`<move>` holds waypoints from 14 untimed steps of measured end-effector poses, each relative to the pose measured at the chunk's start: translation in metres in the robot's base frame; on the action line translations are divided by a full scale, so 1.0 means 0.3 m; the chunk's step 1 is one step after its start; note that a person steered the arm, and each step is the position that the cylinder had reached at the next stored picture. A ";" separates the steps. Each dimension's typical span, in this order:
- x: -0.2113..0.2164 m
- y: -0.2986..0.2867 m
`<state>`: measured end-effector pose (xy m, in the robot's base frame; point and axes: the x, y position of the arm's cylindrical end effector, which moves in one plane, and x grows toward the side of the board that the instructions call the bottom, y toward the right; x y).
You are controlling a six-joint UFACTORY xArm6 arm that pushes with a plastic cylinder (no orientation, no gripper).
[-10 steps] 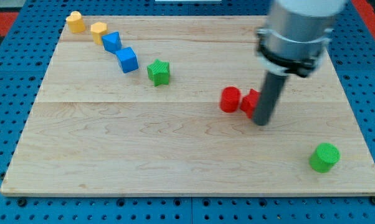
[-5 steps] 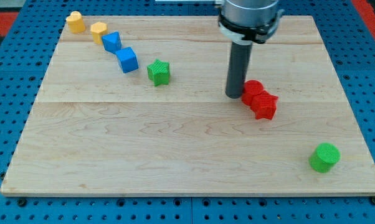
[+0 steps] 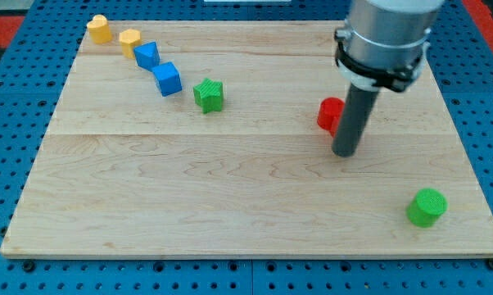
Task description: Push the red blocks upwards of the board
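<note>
My tip is down on the wooden worktop, a bit to the view's right of the middle. There is no pincer here, so I cannot tell you about one opening or closing; the arm just ends in a straight dark rod.

One red block peeks out from behind the rod, on the view's left side of it. It looks round, like a little cylinder, but the rod covers part of it. It sits just above my tip in the view, very close to the rod. I cannot tell if they touch. Part of another red block shows between this one and the rod; the rod hides the rest of it.

A green star block sits well apart, to the view's left of the red blocks. Further up and left is a blue cube, and next to that another blue block with a slanted shape. Then come two yellow blocks near the view's top left corner: one yellow block just beside the blue one, and the other yellow block nearest the corner. These five make a slanted row.

A green cylinder stands alone near the view's bottom right corner, well apart from my tip.

The worktop rests on a blue board with holes.
</note>
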<state>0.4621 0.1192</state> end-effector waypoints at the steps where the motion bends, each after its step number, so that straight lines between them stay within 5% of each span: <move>1: -0.109 -0.078; 4: -0.018 0.003; 8: -0.296 -0.007; 10: -0.047 0.070; 11: -0.065 0.234; 13: -0.311 0.065; 14: -0.255 0.093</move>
<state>0.3857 0.1471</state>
